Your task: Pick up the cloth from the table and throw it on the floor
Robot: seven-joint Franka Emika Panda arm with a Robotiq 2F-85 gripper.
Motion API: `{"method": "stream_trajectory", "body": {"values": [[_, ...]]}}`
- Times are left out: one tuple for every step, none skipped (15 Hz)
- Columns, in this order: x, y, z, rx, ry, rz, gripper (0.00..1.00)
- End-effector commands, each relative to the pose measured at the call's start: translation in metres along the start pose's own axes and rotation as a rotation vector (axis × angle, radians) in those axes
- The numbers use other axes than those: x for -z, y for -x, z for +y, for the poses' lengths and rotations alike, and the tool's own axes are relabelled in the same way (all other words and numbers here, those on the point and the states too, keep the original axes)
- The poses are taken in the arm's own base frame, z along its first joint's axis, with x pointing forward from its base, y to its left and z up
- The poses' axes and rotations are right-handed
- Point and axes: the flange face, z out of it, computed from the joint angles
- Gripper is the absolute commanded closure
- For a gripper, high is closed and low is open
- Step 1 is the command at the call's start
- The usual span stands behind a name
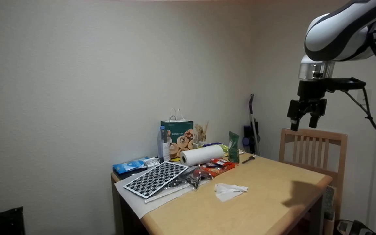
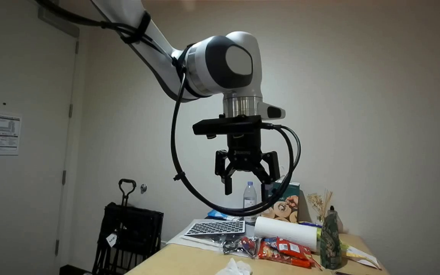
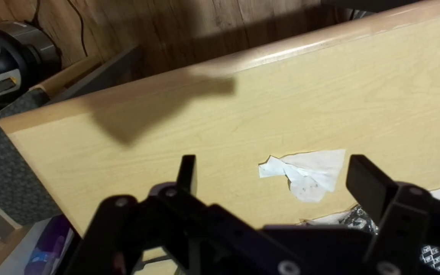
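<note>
A crumpled white cloth (image 1: 228,192) lies on the light wooden table (image 1: 263,209). It also shows at the bottom edge of an exterior view (image 2: 235,268), partly cut off. In the wrist view the cloth (image 3: 317,172) lies flat with folds, seen between the two fingers. My gripper (image 1: 304,125) is open and empty, pointing down, high above the table. It also shows open in an exterior view (image 2: 246,190) and in the wrist view (image 3: 272,170). The wooden floor (image 3: 220,23) shows beyond the table edge in the wrist view.
A paper roll (image 1: 204,155), red snack packets (image 1: 219,168), a green bag (image 1: 233,147), a checkered board (image 1: 157,179), a bottle (image 1: 164,145) and a paper bag (image 1: 178,138) crowd the table's wall side. A wooden chair (image 1: 313,147) stands by the table. A round appliance (image 3: 17,57) sits on the floor.
</note>
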Motion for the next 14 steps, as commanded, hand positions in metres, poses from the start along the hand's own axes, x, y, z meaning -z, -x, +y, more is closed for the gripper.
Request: {"method": "stream_trajectory", "body": {"values": [[-0.013,-0.027,-0.025,0.091,-0.011,-0.046,0.00],[-0.017,-0.034,-0.034,0.112,-0.009,-0.054,0.00],[-0.021,-0.039,-0.040,0.127,-0.006,-0.062,0.00],[-0.024,-0.043,-0.044,0.140,0.014,-0.060,0.00],[-0.026,-0.046,-0.048,0.148,0.022,-0.064,0.00],[-0.022,-0.036,-0.046,0.103,0.019,-0.050,0.00],[-0.025,-0.039,-0.050,0.110,0.022,-0.056,0.00],[-0.027,-0.040,-0.050,0.111,0.023,-0.059,0.00],[-0.026,-0.040,-0.049,0.109,0.023,-0.058,0.00],[-0.026,-0.040,-0.048,0.107,0.023,-0.056,0.00],[-0.025,-0.040,-0.048,0.107,0.023,-0.056,0.00],[-0.028,-0.045,-0.053,0.126,0.012,-0.056,0.00],[-0.031,-0.052,-0.058,0.135,0.007,-0.053,0.00],[-0.035,-0.064,-0.064,0.150,-0.016,-0.049,0.00]]}}
